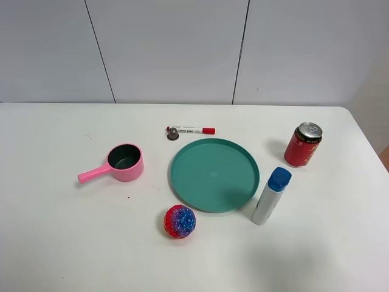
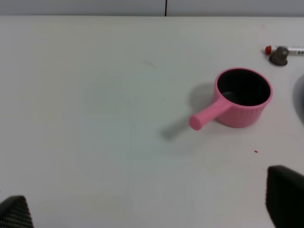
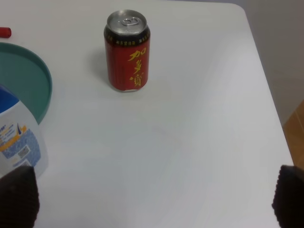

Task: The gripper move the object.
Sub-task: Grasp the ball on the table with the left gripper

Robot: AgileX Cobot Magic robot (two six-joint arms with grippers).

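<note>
The glittery red, blue and purple ball (image 1: 179, 221) lies on the white table (image 1: 61, 243) just in front of the teal plate (image 1: 213, 174), near its front left rim. Neither gripper shows in the exterior high view. In the left wrist view my left gripper (image 2: 149, 209) is open and empty, its dark fingertips (image 2: 285, 194) wide apart at the frame corners. In the right wrist view my right gripper (image 3: 154, 197) is open and empty too, its fingertips (image 3: 19, 194) wide apart. The ball is out of both wrist views.
A pink pot (image 1: 124, 163) with a handle stands left of the plate and also shows in the left wrist view (image 2: 242, 97). A red-capped marker (image 1: 191, 130) lies behind the plate. A red soda can (image 1: 302, 145) and a white blue-capped bottle (image 1: 271, 196) are at the right.
</note>
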